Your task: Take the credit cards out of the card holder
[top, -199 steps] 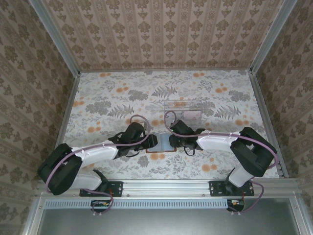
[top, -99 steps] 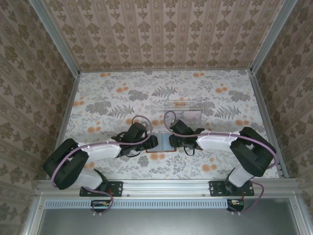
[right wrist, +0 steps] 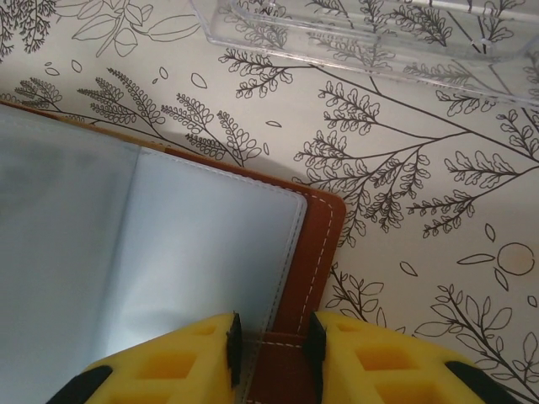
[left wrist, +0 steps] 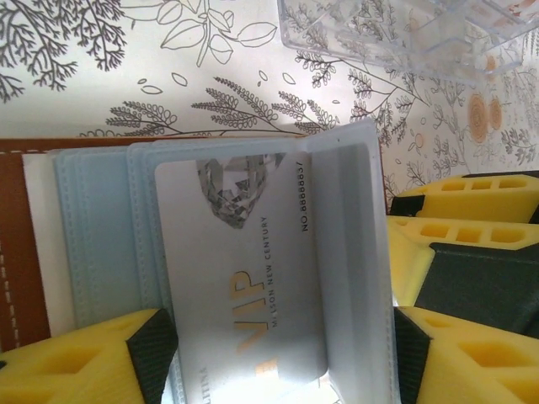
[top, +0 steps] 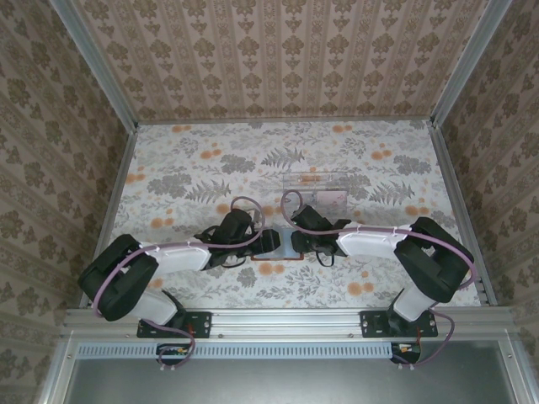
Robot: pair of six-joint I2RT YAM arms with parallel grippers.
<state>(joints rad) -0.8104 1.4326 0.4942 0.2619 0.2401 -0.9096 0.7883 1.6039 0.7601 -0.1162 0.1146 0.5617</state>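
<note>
The brown card holder (top: 275, 244) lies open between my two grippers. In the left wrist view its grey-blue pockets (left wrist: 101, 244) hold a pale grey card (left wrist: 244, 269) with gold "VIP" lettering, partly slid out of a pocket. My left gripper (left wrist: 282, 353) is open, its fingers (left wrist: 152, 353) straddling the card and pocket. My right gripper (right wrist: 272, 345) is partly open over the holder's brown stitched edge (right wrist: 316, 252), next to a grey-blue pocket (right wrist: 202, 244). From above, the left gripper (top: 253, 241) and right gripper (top: 296, 240) flank the holder. Other cards are hidden.
A clear plastic tray (top: 316, 187) stands just beyond the holder, also near the top of the left wrist view (left wrist: 404, 34) and the right wrist view (right wrist: 362, 38). The right gripper's yellow fingers (left wrist: 472, 227) sit close on the holder's right side. Walls enclose the floral table (top: 185, 168).
My left arm has moved slightly to the right, its gripper still over the holder's left half. The right arm and holder have stayed almost still.
</note>
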